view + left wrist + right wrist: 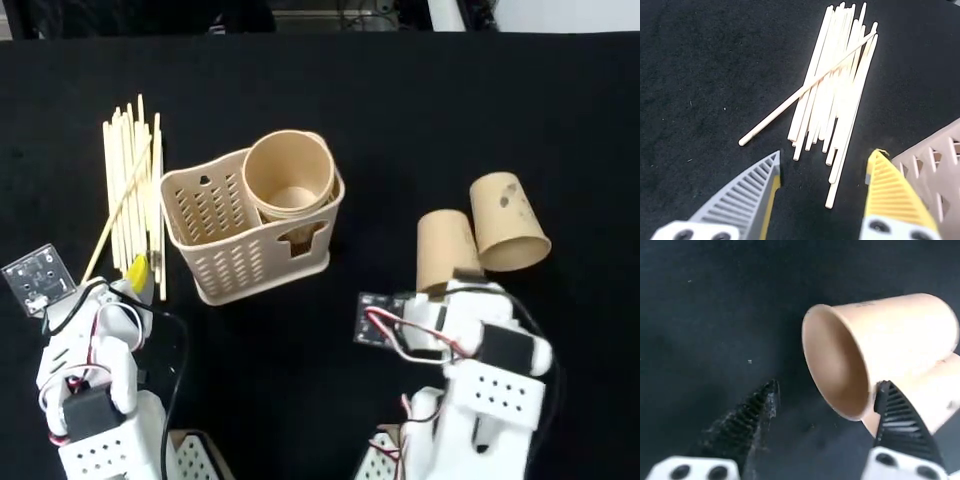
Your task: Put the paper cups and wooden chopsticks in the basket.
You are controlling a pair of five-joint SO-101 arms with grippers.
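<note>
A bundle of wooden chopsticks (132, 185) lies on the black table left of the beige slotted basket (225, 255); one stick lies slanted across the rest. Stacked paper cups (288, 178) stand upright inside the basket. Two more paper cups lie on their sides at the right, one (446, 250) beside the other (508, 222). My left gripper (128, 280) is open at the near end of the chopsticks (832, 95), its tips (826, 155) on either side of the stick ends. My right gripper (827, 385) is open just before the mouth of the nearer lying cup (880, 352).
In the left wrist view the basket's corner (945, 170) stands close beside the yellow finger (885, 185). The second lying cup (935, 395) touches the first. The black table (420, 120) stretches bare behind the basket and cups.
</note>
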